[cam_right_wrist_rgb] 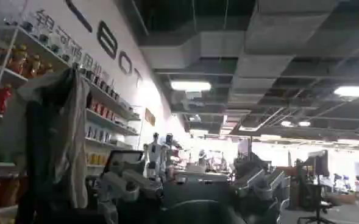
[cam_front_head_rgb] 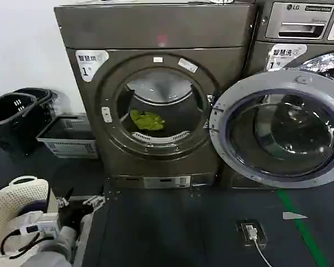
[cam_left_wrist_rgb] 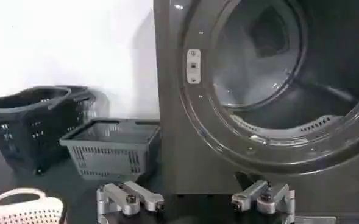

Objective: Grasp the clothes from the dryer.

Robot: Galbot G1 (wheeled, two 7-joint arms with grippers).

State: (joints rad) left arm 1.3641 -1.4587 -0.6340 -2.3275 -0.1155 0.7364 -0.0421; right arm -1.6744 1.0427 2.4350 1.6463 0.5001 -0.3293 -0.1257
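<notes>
The dryer [cam_front_head_rgb: 156, 33] stands straight ahead, bronze-grey, with its round mouth uncovered and its door [cam_front_head_rgb: 278, 128] swung wide to the right. The clothes [cam_front_head_rgb: 147, 120], a small yellow-green bundle, lie on the drum floor just behind the rim. My left gripper [cam_front_head_rgb: 80, 203] hangs low at the front left, well short of the machine, open and holding nothing. In the left wrist view the left gripper [cam_left_wrist_rgb: 196, 204] faces the dryer's front [cam_left_wrist_rgb: 173, 122] below the porthole rim. The right gripper [cam_right_wrist_rgb: 191, 195] is open and points away into the room behind.
Two black baskets [cam_front_head_rgb: 14, 111] and a grey crate [cam_front_head_rgb: 67, 136] sit on the floor left of the dryer. A white mesh basket [cam_front_head_rgb: 16, 203] is beside my left arm. The silver LG machine [cam_front_head_rgb: 300, 28] stands behind the open door. A floor socket [cam_front_head_rgb: 250, 231] and green tape [cam_front_head_rgb: 300, 228] lie ahead to the right.
</notes>
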